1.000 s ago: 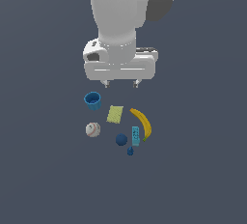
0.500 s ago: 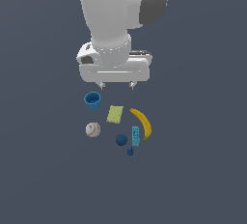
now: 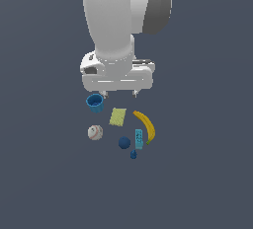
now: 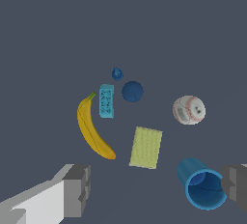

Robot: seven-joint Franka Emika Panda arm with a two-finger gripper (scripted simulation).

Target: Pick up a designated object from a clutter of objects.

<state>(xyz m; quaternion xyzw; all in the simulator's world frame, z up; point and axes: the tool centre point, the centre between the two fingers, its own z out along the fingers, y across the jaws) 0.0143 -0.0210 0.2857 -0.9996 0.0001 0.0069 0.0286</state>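
Note:
The dark navy-blue ball (image 3: 124, 142) lies on the grey floor between the white baseball (image 3: 95, 133) and the teal bar (image 3: 139, 138). In the wrist view the ball (image 4: 132, 91) lies beside the teal bar (image 4: 106, 101), just below the tiny blue pear-shaped piece (image 4: 117, 74). My gripper (image 3: 120, 95) hangs open and empty above the far side of the clutter, over the blue cup (image 3: 95, 103) and the yellow-green sponge (image 3: 117, 116). In the wrist view my gripper (image 4: 157, 189) has its fingers (image 4: 77, 189) wide apart. It is well short of the ball.
The yellow banana (image 3: 146, 126) curves along the exterior view's right of the clutter. The tiny blue piece (image 3: 133, 154) lies nearest the camera. The wrist view also shows the banana (image 4: 92, 131), sponge (image 4: 146, 147), baseball (image 4: 189, 109) and cup (image 4: 202, 184).
The arm has shifted a little toward the exterior view's left and come lower toward the clutter. The objects have not moved. The gripper stays open.

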